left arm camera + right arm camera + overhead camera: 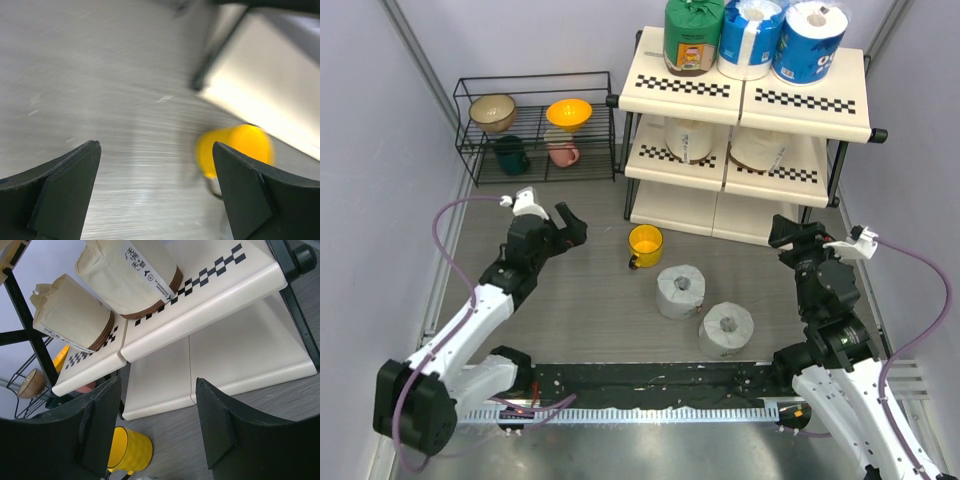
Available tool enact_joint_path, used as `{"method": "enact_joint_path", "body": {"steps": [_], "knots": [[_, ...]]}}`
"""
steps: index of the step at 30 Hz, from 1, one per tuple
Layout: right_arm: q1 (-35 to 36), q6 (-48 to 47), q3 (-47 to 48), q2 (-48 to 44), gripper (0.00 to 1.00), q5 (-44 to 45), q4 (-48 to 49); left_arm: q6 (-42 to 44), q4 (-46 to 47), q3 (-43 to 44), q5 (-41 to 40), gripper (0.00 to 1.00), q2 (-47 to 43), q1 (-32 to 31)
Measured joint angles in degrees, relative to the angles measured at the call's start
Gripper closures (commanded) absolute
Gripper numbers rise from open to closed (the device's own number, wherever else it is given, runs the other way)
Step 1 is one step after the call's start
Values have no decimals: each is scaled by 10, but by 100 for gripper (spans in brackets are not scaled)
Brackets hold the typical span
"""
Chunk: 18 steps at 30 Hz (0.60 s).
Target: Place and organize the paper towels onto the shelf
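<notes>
The shelf stands at the back right. Its top tier holds a green-wrapped roll and two blue-and-white rolls. Two cream rolls sit on the middle tier; they also show in the right wrist view. Two grey-white rolls stand on the table in front. My left gripper is open and empty, left of the rolls; the left wrist view shows bare table between its fingers. My right gripper is open and empty, facing the shelf's lower tiers.
A small yellow cup stands on the table between my left gripper and the shelf; it also shows in both wrist views. A low black wire rack with bowls and mugs stands at the back left.
</notes>
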Motion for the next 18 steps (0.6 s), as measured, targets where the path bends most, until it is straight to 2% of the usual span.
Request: {"method": "enact_joint_path", "body": {"steps": [4,9,14,18], "knots": [[0,7,-10,-15,33,-1,12,28,18,14,3,0,-61,-72],[0,16,-50,-28,33,-3,14,35,76,18,2,0,-65,-137],[0,19,-58,-38,33,-8,10,37,141,36,-20,0,-6,-201],[0,19,-58,-52,33,-7,7,49,178,103,-45,0,81,-249]]}}
